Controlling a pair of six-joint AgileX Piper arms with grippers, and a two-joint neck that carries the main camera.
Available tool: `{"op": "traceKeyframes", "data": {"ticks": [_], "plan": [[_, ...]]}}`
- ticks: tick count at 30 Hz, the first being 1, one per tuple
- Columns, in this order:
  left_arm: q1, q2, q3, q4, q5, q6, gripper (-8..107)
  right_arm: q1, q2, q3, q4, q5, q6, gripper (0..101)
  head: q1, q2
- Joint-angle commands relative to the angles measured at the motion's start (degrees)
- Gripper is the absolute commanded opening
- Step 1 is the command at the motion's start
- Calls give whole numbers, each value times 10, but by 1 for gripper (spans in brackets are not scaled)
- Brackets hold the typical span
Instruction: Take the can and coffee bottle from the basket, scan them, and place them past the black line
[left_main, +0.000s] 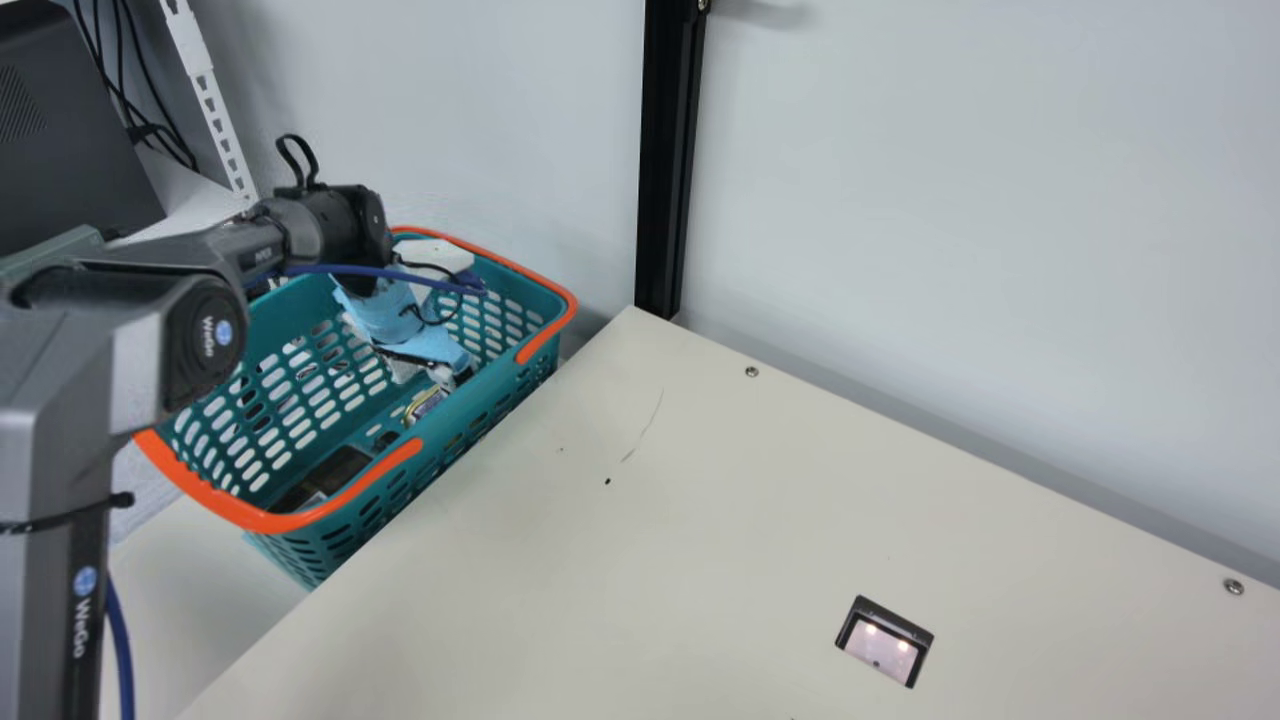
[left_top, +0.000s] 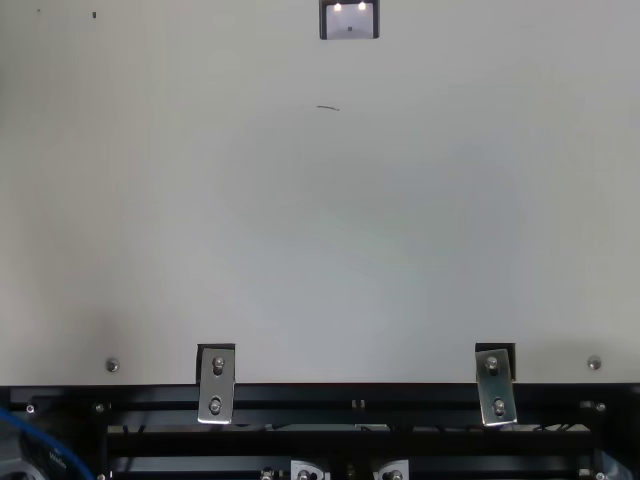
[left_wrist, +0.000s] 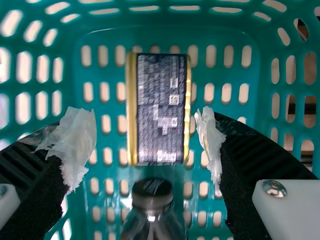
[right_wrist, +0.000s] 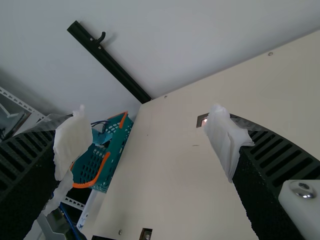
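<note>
1. Currently, the left gripper (left_main: 428, 378) was positioned inside the teal basket (left_main: 350, 400), pointing down toward its floor.
2. Finger state, left: in the left wrist view the two ribbed fingers, tipped with white wrapping, stood spread to either side of the can (left_wrist: 159, 110), apart from it and pinching nothing.
3. Can location: it lay on its side on the perforated basket floor, dark label up, gold rims exposed.
4. Bottle location: the coffee bottle (left_wrist: 152, 215) lay in the same basket, its dark cap near one end of the can.
5. Finger state, right: in the right wrist view the right gripper (right_wrist: 149, 142) held its white-wrapped fingers spread, with nothing between them.
6. Fixed equipment: the basket, fitted with orange handles, sat beside the cream table (left_main: 600, 560). A lit scanner window (left_main: 880, 650) was set in the tabletop. A black post (left_main: 670, 160) stood upright by the wall.
</note>
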Motion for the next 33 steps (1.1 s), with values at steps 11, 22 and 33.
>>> {"op": "traceKeyframes", "data": {"ticks": [11,22,33], "plan": [[-10,79,-99,1,44,-10,90,0,0,0,0,0,0,101,-10,6],[-20,105,-114,8,37,-42,10,0,0,0,0,0,0,101,-10,6],[-8,-83,55,-55,-63,-30,10,0,0,0,0,0,0,101,-10,6]]}}
